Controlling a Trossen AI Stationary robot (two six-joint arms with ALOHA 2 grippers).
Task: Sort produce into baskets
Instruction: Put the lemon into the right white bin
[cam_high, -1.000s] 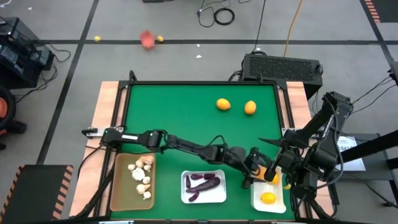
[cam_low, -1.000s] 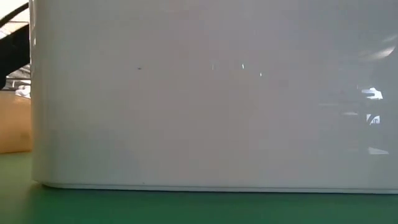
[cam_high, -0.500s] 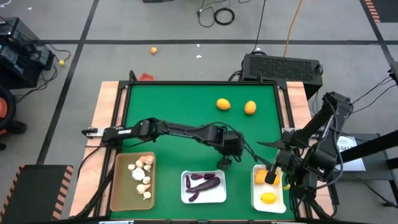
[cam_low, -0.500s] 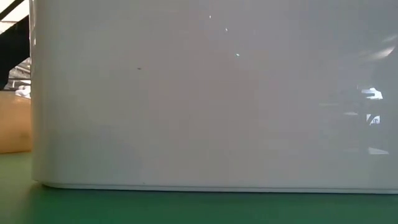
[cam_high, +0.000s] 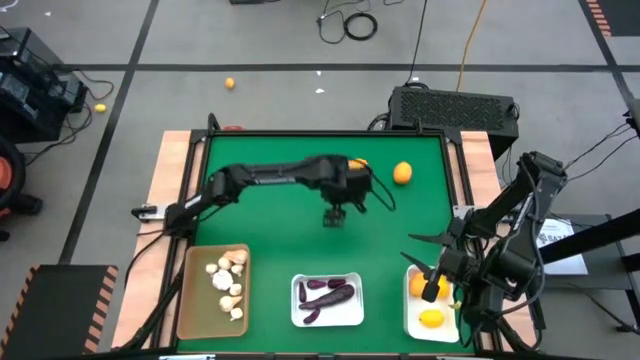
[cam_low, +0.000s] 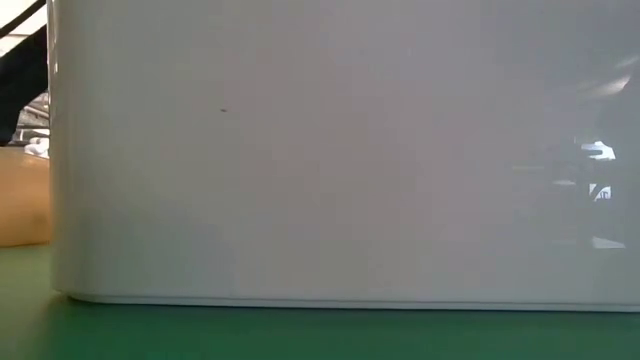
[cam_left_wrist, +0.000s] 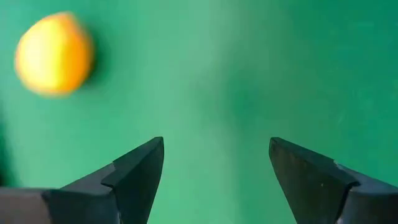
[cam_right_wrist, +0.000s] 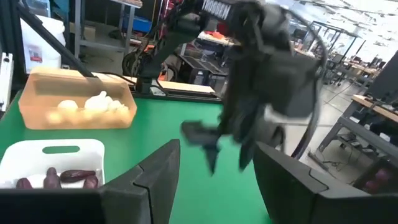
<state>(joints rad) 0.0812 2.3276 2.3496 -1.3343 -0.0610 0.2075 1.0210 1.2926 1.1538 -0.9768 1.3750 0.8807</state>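
On the green bench (cam_high: 300, 250), three baskets line the near edge: the tan basket (cam_high: 190, 300) with white bulbs (cam_high: 228, 283), the middle white basket (cam_high: 300, 318) with purple pieces (cam_high: 328, 294), and the right white basket (cam_high: 412, 322) with three citrus (cam_high: 431, 319). Two more oranges lie near the far edge; one (cam_high: 402, 173) sits clear, the other (cam_high: 359, 163) is half hidden by the left arm.

The left tool (cam_high: 334, 216) hangs just beside that hidden orange with its fingers wide apart and nothing between them; its wrist view shows the orange (cam_left_wrist: 55, 53) off to one side, not centred. The likely failure is a finger coming down on the round fruit's shoulder and knocking it away, perhaps into its neighbour or off the bench; a few loose fruits (cam_high: 230, 84) lie on the floor already.

The right tool (cam_high: 434, 285) waits over the right basket, fingers part-way apart, apparently empty. A left-arm delivery there could clash with it.
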